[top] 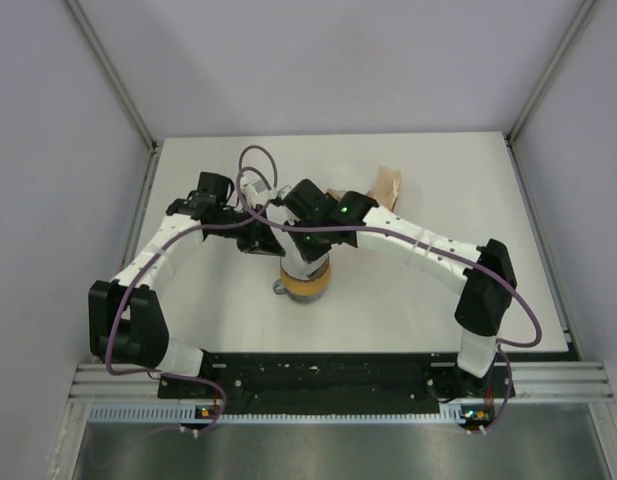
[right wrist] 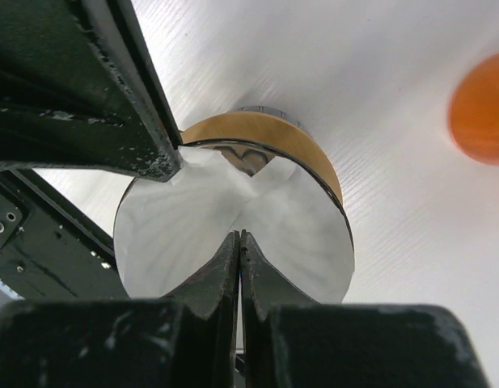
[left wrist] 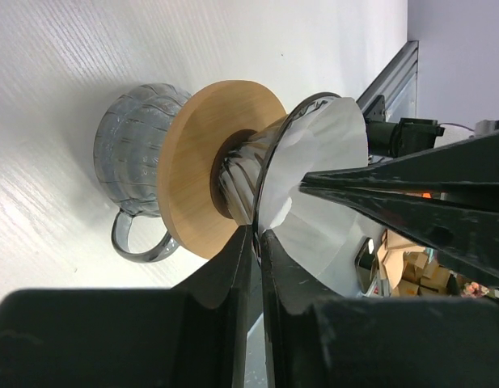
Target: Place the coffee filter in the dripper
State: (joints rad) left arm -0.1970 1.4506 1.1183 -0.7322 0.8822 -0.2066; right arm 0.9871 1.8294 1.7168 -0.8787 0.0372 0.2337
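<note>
On white counter (top: 438,180) | got filter (right wrist: 192,234) into dripper (left wrist: 200,153) | pinched its rim with left claw (left wrist: 255,234), held right claw (right wrist: 239,236) together | left: seating, release

top: overhead, far, looks down on table (top: 458,190) | wrists: close-up | all share dripper (left wrist: 209,153)

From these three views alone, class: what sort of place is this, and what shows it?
Probably a robotics lab test cell, not a kitchen: a white table enclosed by plain panels on metal framing, with the left arm and right arm bolted at its near edge.
</note>
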